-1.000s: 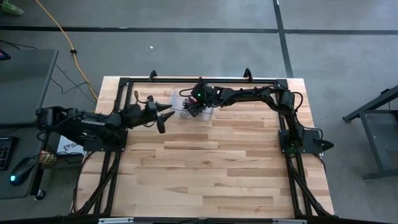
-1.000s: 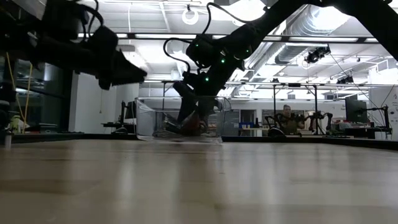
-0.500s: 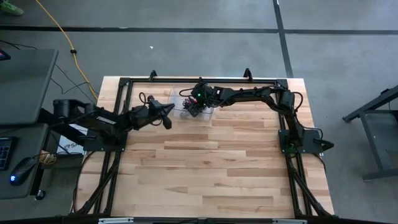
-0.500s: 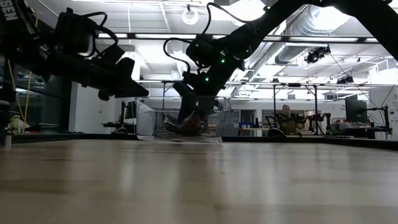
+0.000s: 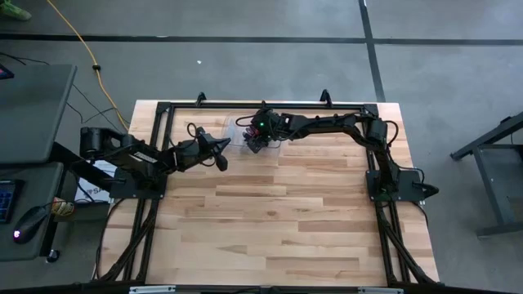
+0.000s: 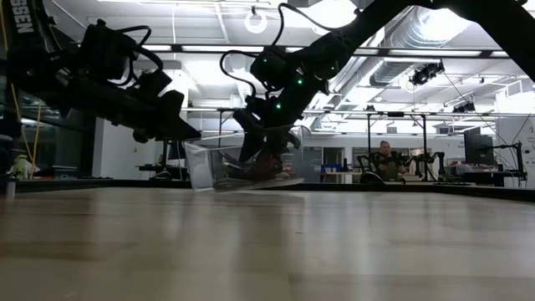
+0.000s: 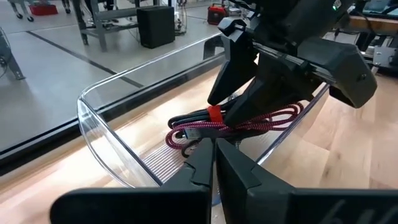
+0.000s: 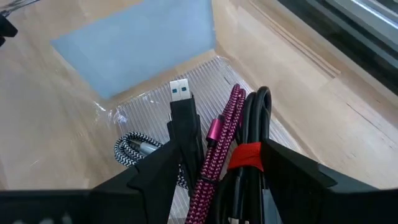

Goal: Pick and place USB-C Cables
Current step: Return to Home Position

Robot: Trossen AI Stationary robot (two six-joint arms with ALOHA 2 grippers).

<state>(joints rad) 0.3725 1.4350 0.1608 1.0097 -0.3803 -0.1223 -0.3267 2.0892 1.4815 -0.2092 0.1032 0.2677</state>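
- right gripper (image 5: 256, 142) inside the tilted transparent bin (image 6: 203, 167); fingers spread, straddling pink cable (image 8: 217, 149) and black cable (image 8: 258, 118);
- left gripper (image 7: 213, 147) just beside the bin; fingers pressed together, empty

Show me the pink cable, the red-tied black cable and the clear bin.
pink cable (image 8: 231, 113), right wrist view, on its braid.
red-tied black cable (image 8: 261, 121), right wrist view, on its loop.
clear bin (image 7: 107, 135), left wrist view, on its side wall.
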